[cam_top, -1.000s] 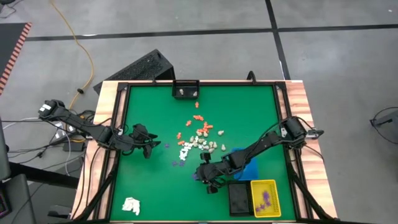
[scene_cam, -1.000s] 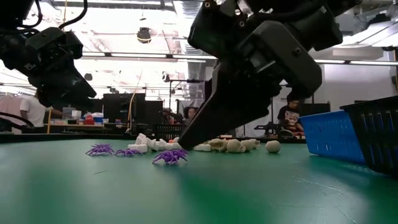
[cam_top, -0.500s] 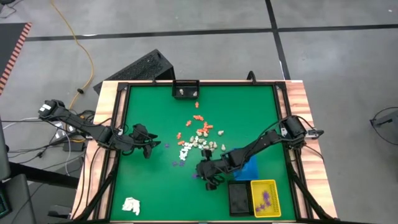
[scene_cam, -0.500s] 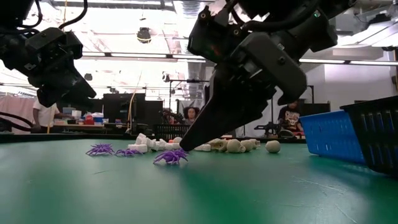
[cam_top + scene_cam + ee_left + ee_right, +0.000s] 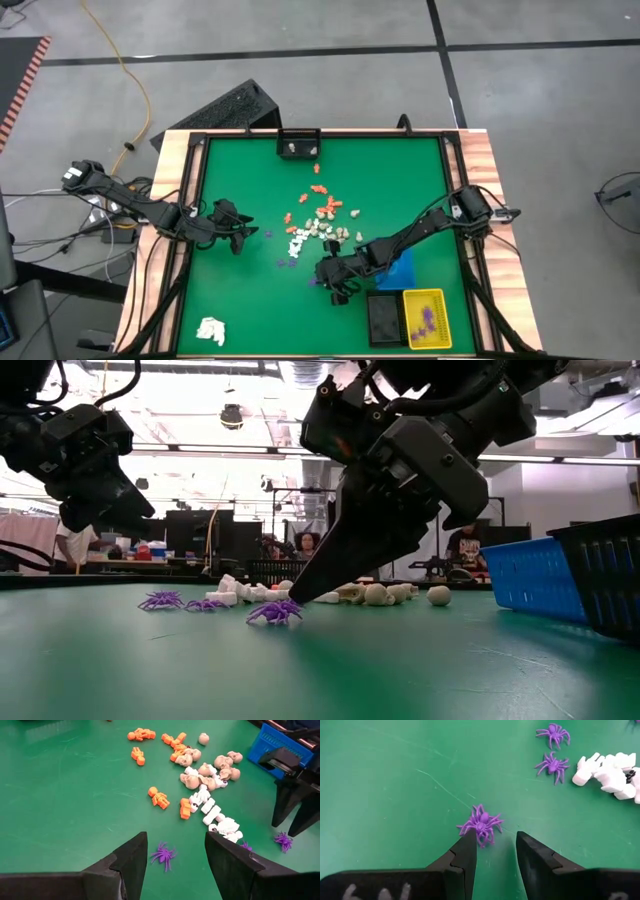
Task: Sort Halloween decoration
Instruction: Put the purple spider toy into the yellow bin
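Note:
The Halloween decoration pieces (image 5: 320,225) lie loose mid-table: orange skeletons (image 5: 159,798), cream skulls (image 5: 210,770), white bones (image 5: 212,815) and purple spiders. My right gripper (image 5: 495,840) is open and low at the table, near the table's near edge. Its fingertips stand just short of one purple spider (image 5: 481,825), which also shows in the low view (image 5: 275,612). Two more spiders (image 5: 552,750) lie beyond. My left gripper (image 5: 175,847) is open and hovers over the left half of the table (image 5: 240,232), above another spider (image 5: 164,855). My right gripper comes down slanting, with its fingers on the table beside the purple spider. One fingertip (image 5: 468,840) stands right at the spider's legs (image 5: 479,836). I cannot tell whether it touches them. The spider lies flat on the table.
A black tray (image 5: 383,318) and a yellow tray (image 5: 426,318) holding purple spiders sit at the near right edge. A blue tray (image 5: 403,268) lies partly under the right arm. A white paper wad (image 5: 210,330) lies near left. A small black holder (image 5: 298,145) stands at the far edge.
My right gripper has edged a little toward the far edge and the piled pieces. Its fingertips have stayed low at the table by the purple spider. The pieces have not moved.

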Robot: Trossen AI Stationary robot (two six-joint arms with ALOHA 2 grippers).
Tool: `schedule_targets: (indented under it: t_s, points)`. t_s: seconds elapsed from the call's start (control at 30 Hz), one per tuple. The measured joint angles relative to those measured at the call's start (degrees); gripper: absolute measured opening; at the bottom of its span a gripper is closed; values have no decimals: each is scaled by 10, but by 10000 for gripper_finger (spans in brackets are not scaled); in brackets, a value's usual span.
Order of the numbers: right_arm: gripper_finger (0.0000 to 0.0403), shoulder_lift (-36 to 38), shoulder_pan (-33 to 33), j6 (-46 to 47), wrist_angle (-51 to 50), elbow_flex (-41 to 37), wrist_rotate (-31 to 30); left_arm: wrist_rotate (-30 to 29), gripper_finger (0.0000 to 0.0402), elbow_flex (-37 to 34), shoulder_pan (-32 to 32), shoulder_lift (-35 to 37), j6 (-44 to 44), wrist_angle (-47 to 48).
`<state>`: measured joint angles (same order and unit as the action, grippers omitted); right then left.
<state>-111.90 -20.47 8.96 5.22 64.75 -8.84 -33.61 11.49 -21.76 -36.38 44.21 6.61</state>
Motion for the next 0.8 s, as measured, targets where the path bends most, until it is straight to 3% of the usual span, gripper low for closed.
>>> schedule_targets:
  t_s: [0.8]
  points:
    - [138,0,0,-5,16,0,17,0,189,0,0,0,0,0]
